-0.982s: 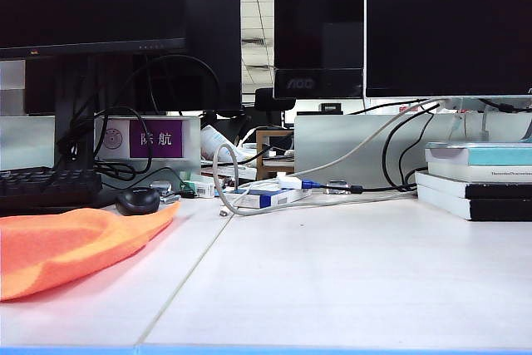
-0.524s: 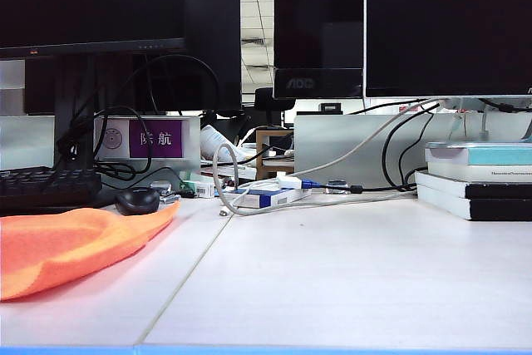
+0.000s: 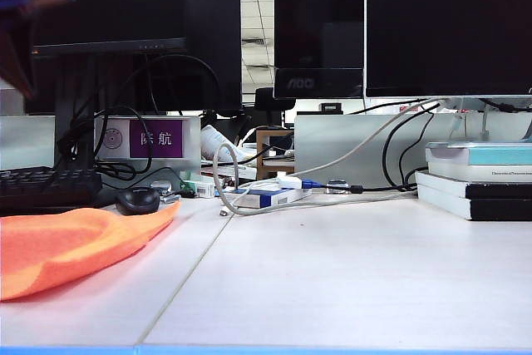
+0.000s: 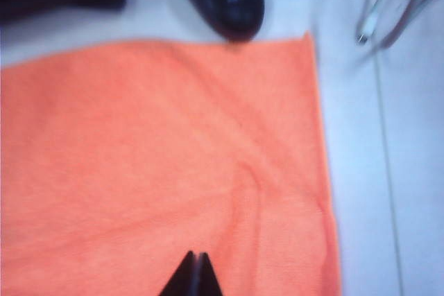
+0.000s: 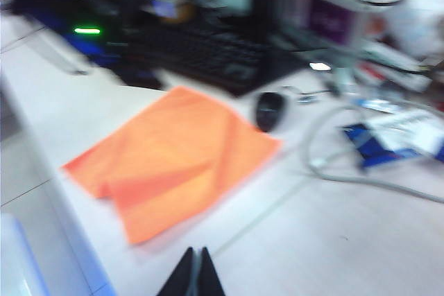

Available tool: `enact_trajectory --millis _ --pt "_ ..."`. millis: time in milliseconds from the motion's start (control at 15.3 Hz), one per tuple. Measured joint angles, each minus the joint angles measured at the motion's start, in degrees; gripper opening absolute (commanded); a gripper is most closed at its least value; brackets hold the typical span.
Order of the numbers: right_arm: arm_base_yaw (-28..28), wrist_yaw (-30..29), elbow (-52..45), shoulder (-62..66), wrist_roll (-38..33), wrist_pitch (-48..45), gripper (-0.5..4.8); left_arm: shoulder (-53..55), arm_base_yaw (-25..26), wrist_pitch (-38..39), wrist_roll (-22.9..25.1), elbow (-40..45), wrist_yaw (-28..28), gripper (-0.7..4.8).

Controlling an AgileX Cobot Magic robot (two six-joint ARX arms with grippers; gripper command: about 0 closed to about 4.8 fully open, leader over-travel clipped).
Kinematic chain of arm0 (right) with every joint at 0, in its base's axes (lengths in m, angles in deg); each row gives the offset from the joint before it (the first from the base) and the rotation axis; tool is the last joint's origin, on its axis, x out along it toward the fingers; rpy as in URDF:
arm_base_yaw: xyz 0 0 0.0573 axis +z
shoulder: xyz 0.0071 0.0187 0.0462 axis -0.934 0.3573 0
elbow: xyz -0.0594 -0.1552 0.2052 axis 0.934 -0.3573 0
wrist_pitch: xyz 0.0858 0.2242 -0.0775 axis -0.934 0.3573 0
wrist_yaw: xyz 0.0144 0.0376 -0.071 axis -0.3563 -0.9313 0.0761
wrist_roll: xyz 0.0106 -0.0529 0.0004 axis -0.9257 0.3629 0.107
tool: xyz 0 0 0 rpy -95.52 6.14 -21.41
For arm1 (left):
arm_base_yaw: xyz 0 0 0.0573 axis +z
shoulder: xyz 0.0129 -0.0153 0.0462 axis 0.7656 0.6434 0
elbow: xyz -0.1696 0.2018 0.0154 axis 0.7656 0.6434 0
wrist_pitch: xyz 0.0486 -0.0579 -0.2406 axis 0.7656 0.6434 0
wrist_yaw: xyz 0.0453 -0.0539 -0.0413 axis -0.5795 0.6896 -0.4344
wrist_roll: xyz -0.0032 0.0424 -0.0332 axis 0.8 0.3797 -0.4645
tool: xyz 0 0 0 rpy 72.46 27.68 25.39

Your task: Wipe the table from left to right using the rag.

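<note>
Jaws closed, left gripper (image 4: 195,268) over flat rag (image 4: 159,164); right gripper (image 5: 195,265) apart.

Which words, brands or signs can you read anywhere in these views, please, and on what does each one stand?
"AOC": lower bezel of the black upright monitor.
"陈航": purple label on the grey box.
Small print on the spine of the white book: too small to read.
The orange fuzzy rag: no text.

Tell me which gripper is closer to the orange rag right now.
Left. The left gripper, shut, hangs directly over the rag; the right gripper, also shut, is off to its side over bare table.
</note>
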Motion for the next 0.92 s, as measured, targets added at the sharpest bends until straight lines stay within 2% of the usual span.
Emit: enact_trajectory --millis 65,131,196,917 --pt "0.81 -0.02 -0.02 0.26 -0.02 -0.66 -0.01 1.18 -0.02 -0.09 -0.02 0.0 -0.02 2.25" --pt "1.81 0.07 -0.02 0.44 -0.02 -1.4 -0.01 3.04 -0.02 -0.48 -0.02 -0.02 -0.02 2.87" --pt "2.14 0.09 0.0 0.48 -0.02 -1.77 -0.01 4.44 0.0 -0.76 0.0 -0.04 0.02 3.11" --pt "2.56 0.2 0.0 0.98 -0.04 -2.64 -0.01 23.67 -0.02 -3.48 -0.02 -0.13 0.02 3.11"
